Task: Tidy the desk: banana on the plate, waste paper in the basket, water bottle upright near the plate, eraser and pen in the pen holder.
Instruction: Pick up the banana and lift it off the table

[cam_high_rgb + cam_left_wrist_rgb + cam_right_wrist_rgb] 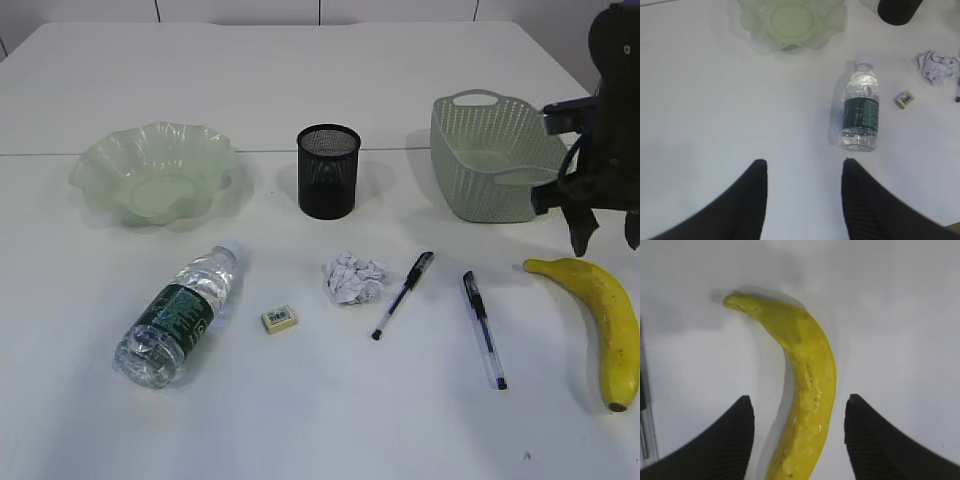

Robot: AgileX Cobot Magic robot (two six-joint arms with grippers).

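White table (300,420), seam across; rear wall prob. white panels.

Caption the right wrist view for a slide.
Open right gripper poised above the banana lying on the white table.

Yellow banana (604,318), black mesh holder (328,170)

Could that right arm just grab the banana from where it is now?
Probably yes. The right gripper hangs over the banana with its jaws open, one on either side of the fruit. Nothing lies between them and it; the nearest pen sits off to the side, apart from the banana.
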